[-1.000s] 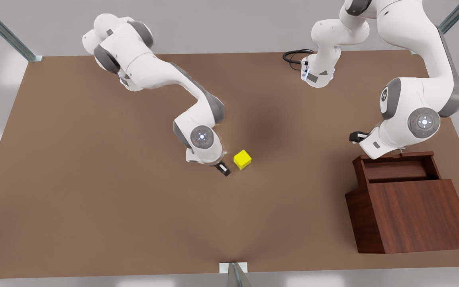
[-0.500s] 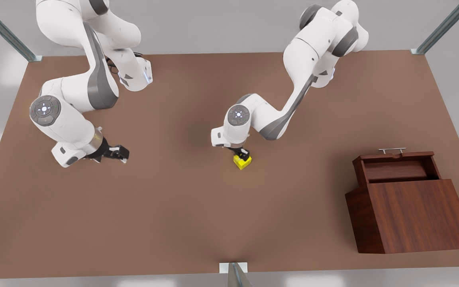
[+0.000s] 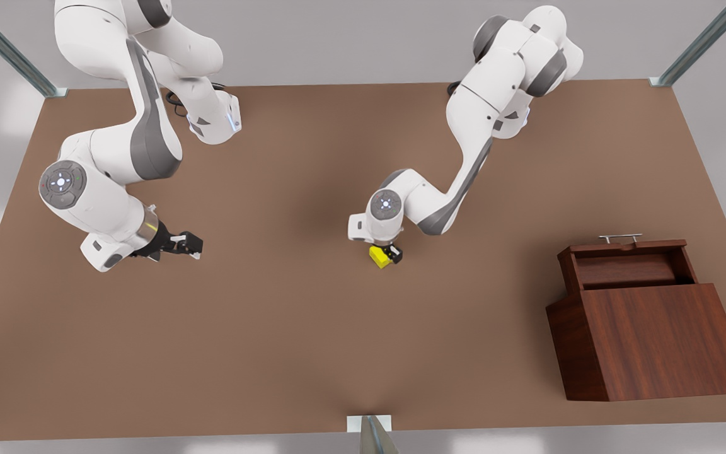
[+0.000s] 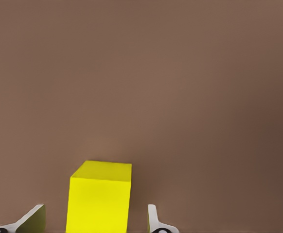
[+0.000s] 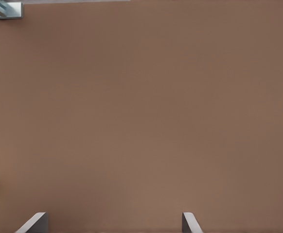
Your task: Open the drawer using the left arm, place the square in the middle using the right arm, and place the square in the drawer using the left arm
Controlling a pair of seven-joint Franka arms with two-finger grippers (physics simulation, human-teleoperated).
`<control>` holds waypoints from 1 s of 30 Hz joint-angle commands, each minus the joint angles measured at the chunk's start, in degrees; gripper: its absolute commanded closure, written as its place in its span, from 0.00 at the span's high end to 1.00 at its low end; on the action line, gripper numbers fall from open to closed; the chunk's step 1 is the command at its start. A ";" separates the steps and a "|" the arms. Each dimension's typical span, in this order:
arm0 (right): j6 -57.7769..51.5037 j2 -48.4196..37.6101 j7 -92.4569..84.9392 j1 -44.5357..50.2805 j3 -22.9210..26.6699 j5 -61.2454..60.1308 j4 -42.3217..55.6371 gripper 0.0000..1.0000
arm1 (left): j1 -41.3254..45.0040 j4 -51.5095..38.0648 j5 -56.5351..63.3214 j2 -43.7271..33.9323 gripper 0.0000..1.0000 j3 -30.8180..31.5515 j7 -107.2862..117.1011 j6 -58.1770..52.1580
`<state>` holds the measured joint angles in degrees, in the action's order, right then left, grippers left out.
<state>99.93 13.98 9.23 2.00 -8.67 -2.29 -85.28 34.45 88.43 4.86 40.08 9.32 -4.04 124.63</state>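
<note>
**While the cube waits mid-counter: item record, final transfer step**

Left hand (image 3: 391, 255): lowered over the square (image 4: 100, 196), fingers (image 4: 152, 219) straddling it with gaps either side, not yet closed.
Square: resting on the counter (image 3: 287, 353), centre.
Drawer (image 3: 631, 265): pulled out, well apart.
Right hand (image 3: 188, 244): spread wide, empty, waiting aside.
Next move likely: close, lift, carry over the drawer's wall.
Obstructions: none evident.
</note>
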 commanded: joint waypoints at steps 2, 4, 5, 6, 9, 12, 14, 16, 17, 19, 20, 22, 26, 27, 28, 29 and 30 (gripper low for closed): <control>0.00 0.00 0.00 0.02 -0.03 0.00 0.02 1.00 | 0.01 0.34 0.06 0.43 1.00 -0.10 0.00 0.09; 0.00 0.00 0.00 0.02 -0.03 0.00 0.02 1.00 | 0.01 0.77 0.06 1.14 1.00 -0.10 0.00 1.93; 0.00 0.00 0.00 0.02 -0.03 0.00 0.02 1.00 | 0.01 1.48 0.06 1.31 1.00 -0.10 0.00 3.68; 0.00 0.00 0.00 0.02 -0.03 0.00 0.02 1.00 | 0.01 2.09 0.06 1.58 1.00 -0.10 0.00 6.06; -0.09 0.00 -0.09 0.02 -0.03 0.00 0.02 1.00 | 0.01 2.09 0.41 2.28 1.00 -0.10 -0.09 7.73; -0.09 0.00 -0.09 0.02 -0.03 0.00 0.02 1.00 | -0.35 2.18 0.41 3.60 1.00 -0.10 -0.09 9.23; -0.09 0.09 -0.09 0.02 -0.03 0.00 0.02 1.00 | -0.35 2.18 0.41 3.86 1.00 -0.18 0.00 9.23; -0.09 0.09 -0.09 0.02 -0.03 0.00 0.02 1.00 | -0.26 2.18 0.41 4.39 1.00 -0.18 0.09 9.32; -0.09 0.09 -0.09 0.02 -0.03 0.00 0.02 1.00 | -0.26 2.18 0.41 4.74 1.00 -0.18 0.26 9.76; -0.09 0.26 -0.09 0.02 -0.03 0.00 0.02 1.00 | -0.26 2.18 0.41 5.27 0.90 -0.18 0.44 10.11; -0.09 0.17 -0.09 0.02 0.05 0.00 0.02 1.00 | -0.26 2.27 0.50 5.53 0.87 -0.18 0.44 10.28; -0.09 0.44 -0.09 0.02 -0.03 0.00 0.02 1.00 | -0.17 2.27 0.41 5.62 0.75 -0.18 0.70 10.99; -0.09 0.35 -0.09 0.02 0.05 0.00 0.02 1.00 | 0.09 2.18 0.41 6.06 0.66 -0.18 0.79 11.25; -0.35 0.35 -0.09 0.02 0.05 0.00 0.11 1.00 | 0.01 2.18 0.41 6.06 0.65 -0.18 0.79 11.25; -0.44 0.35 -0.09 0.02 0.05 0.00 0.11 1.00 | 0.01 2.18 0.41 6.06 0.65 -0.18 0.79 11.25; -0.53 0.35 -0.09 0.02 0.05 0.00 0.11 1.00 | 0.01 2.18 0.41 5.97 0.65 -0.18 0.79 11.25; -0.53 0.35 -0.09 0.02 0.05 0.00 0.11 1.00 | 0.01 2.18 0.41 5.97 0.65 -0.18 0.79 11.25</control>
<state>99.40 14.33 9.14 2.02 -8.61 -2.28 -85.17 34.40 90.61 17.87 45.97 9.13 -2.02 135.86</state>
